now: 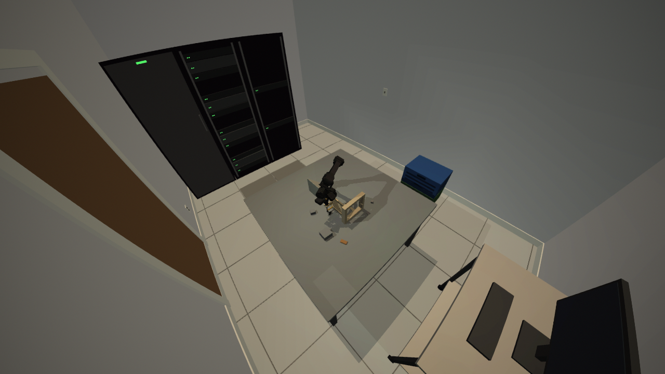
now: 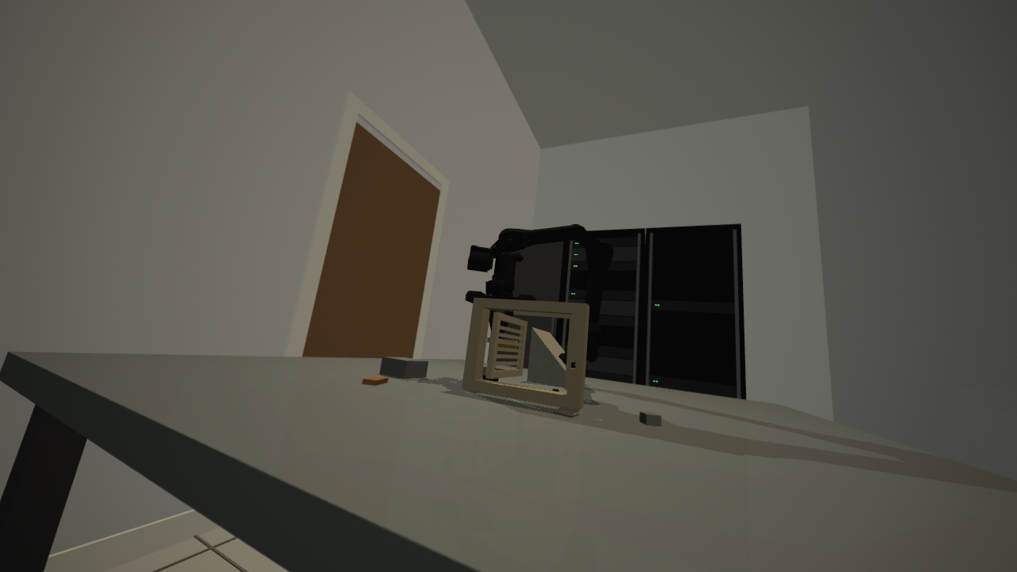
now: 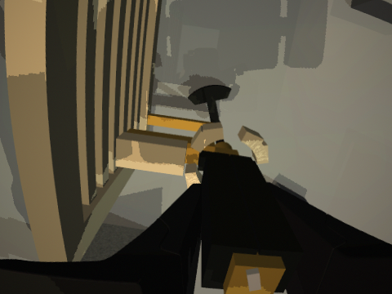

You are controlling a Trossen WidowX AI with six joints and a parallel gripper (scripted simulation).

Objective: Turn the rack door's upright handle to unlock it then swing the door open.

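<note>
At wrist-frame centre, my end effector [image 1: 328,210] [image 2: 490,321] [image 3: 230,192] grips the orange bar handle [image 3: 192,155], giving me leverage on the tan slatted door [image 1: 337,205] [image 2: 495,349] [image 3: 25,110]. I'd judge more swing is needed.

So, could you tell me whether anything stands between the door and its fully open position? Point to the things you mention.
Nothing visible does. The gripper [image 1: 328,204] [image 2: 491,328] [image 3: 230,192] is shut on the handle [image 3: 192,156]. The small grey block [image 1: 313,213] appears to lie beyond the swing of the door [image 1: 337,207] [image 2: 496,347] [image 3: 25,122], though the arm hides part of that area from above.
</note>
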